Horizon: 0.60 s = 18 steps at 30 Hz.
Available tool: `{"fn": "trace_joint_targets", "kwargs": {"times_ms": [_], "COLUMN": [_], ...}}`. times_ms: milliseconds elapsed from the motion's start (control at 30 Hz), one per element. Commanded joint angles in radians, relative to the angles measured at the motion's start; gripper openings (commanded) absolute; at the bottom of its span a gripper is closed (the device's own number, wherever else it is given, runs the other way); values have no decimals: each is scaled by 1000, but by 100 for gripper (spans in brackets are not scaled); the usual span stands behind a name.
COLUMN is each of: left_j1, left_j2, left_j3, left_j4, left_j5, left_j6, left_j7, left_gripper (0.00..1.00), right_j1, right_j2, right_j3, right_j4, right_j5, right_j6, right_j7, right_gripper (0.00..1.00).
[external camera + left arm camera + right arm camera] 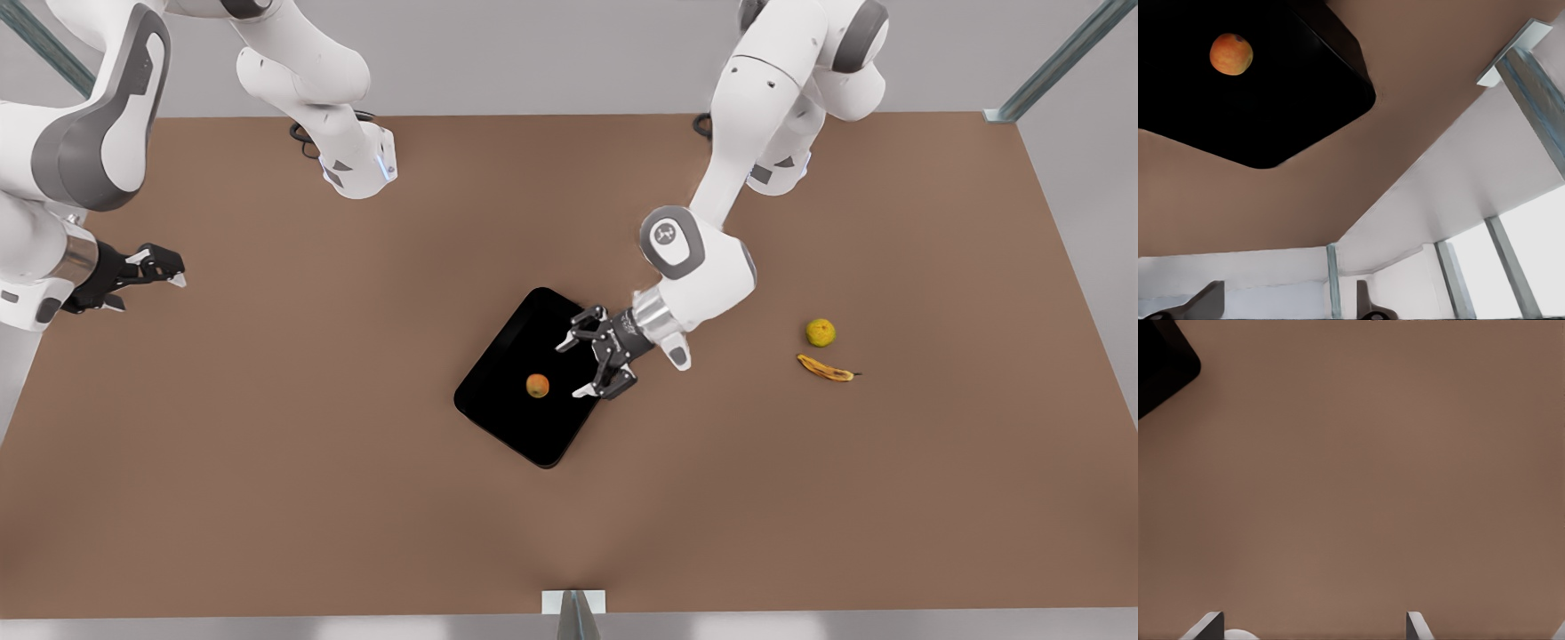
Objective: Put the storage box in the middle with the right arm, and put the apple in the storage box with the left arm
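Note:
The black storage box (520, 436) lies slanted in the middle of the brown table, and the red-orange apple (537, 385) rests on its floor. My left gripper (580, 366) hovers over the box's wall on the front view's right, open and holding nothing, a short way from the apple. In the left wrist view the apple (1231, 54) sits inside the box (1291, 100), beyond the spread fingertips (1208, 300). My right gripper (171, 269) waits open at the front view's far left, above the table. Its wrist view catches a corner of the box (1161, 367).
A yellow-green round fruit (821, 332) and a spotted banana (827, 368) lie on the table at the front view's right. A metal post (573, 613) stands at the near table edge. Both arm bases stand at the far edge.

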Motion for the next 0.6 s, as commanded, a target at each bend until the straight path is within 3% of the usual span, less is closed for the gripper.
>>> {"fn": "trace_joint_targets", "kwargs": {"times_ms": [0, 33, 133, 233, 267, 333, 400, 467, 567], "left_j1": [32, 202, 421, 421, 421, 421, 646, 672, 718], "left_j2": [4, 46, 52, -71, -114, -253, -334, -450, -425], "left_j3": [15, 20, 26, -6, -3, -17, -282, -355, -396], "left_j4": [22, 161, 350, 373, 373, 315, 243, -33, -24], "left_j5": [277, 292, 569, 1152, 1249, 1367, 1379, 1385, 1387], "left_j6": [-82, -471, -569, -644, -722, -946, -912, -621, -604], "left_j7": [36, 163, 232, 715, 962, 1048, 1144, 1135, 1141], "left_gripper": [100, 100, 100, 100, 100, 100, 100, 100, 100], "right_j1": [0, -1, -1, -1, -1, -3, -4, -4, -9], "right_j2": [0, 0, 0, 0, 1, 1, 1, 1, 1], "right_j3": [0, 0, -2, -2, -2, -2, -2, -2, -2], "right_j4": [-1, -1, -1, -4, -5, -5, -5, -4, -5], "right_j5": [0, 0, -2, -2, -2, 0, 0, 0, 0], "right_j6": [0, -1, -2, -2, -2, -2, -1, -2, -2], "right_j7": [-1, -1, -2, -2, -2, -2, -2, -2, -2], "right_gripper": [100, 100, 100, 100, 100, 100, 100, 100, 100]}}
